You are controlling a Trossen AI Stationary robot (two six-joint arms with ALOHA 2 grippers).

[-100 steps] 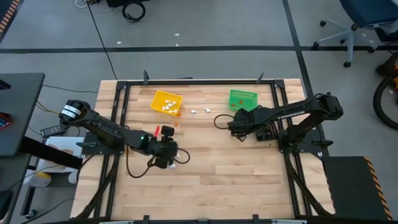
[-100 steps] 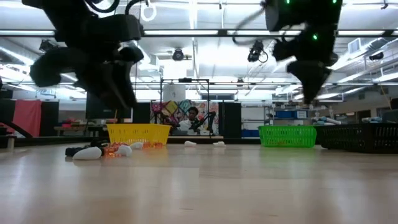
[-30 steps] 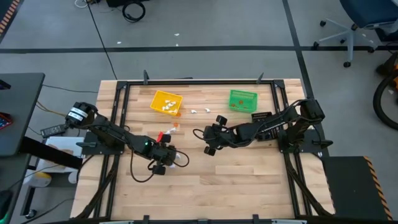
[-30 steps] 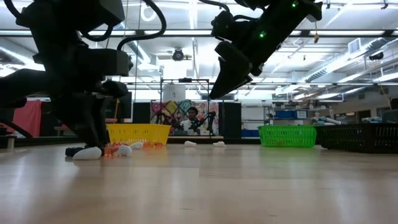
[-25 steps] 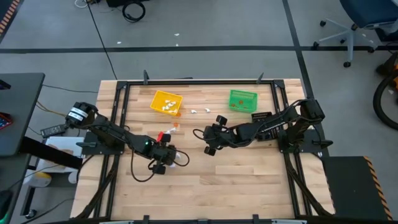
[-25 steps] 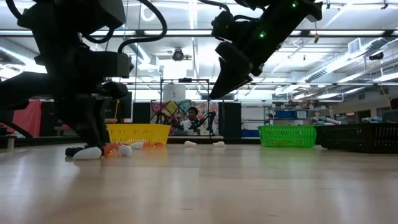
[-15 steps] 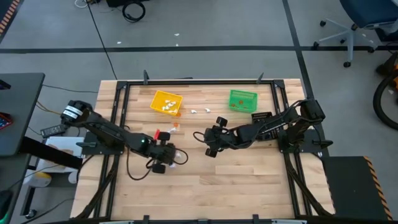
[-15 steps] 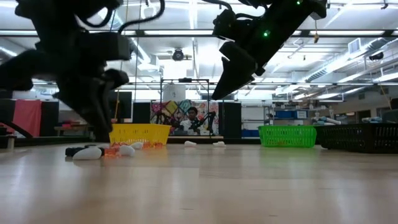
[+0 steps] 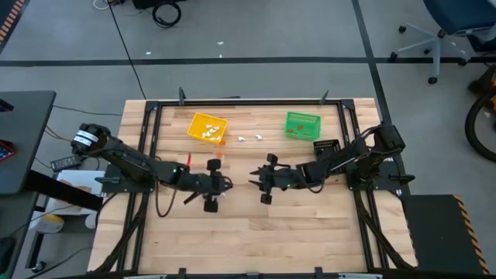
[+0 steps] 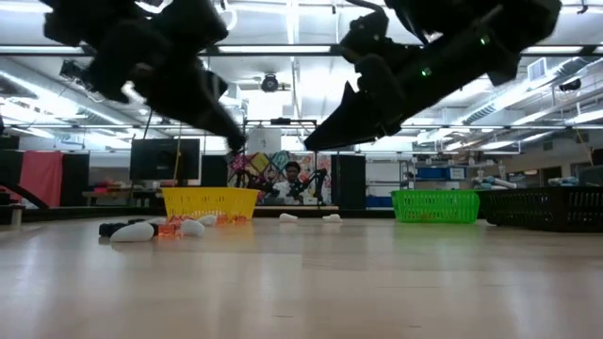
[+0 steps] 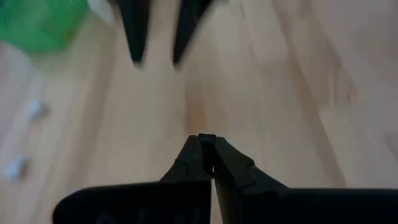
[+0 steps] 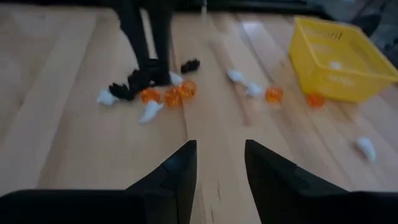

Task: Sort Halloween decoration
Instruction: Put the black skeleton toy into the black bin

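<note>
Halloween decoration (image 12: 163, 94) clustered on counter (image 9: 310, 217) behind closed, apparently empty left claw (image 9: 227, 184), facing half-open empty right claw (image 9: 253, 181) mid-counter; left arm nearer.

I work in a robotics lab — a big open hall, not a home or shop. My wooden counter (image 9: 256, 225) sits in a black metal frame (image 9: 248, 101) on a grey floor (image 9: 256, 39) marked with dark tape lines, with cables (image 9: 167, 13) trailing across it and a blue office chair (image 9: 453, 19) off beyond my right arm. Straight ahead of my hands, past the counter's far edge, long strip lights (image 10: 301, 49) run under a high ceiling, dark monitors (image 10: 165, 158) stand on benches, and a person (image 10: 294, 179) sits at another rig — one more black arm beside them.
</note>
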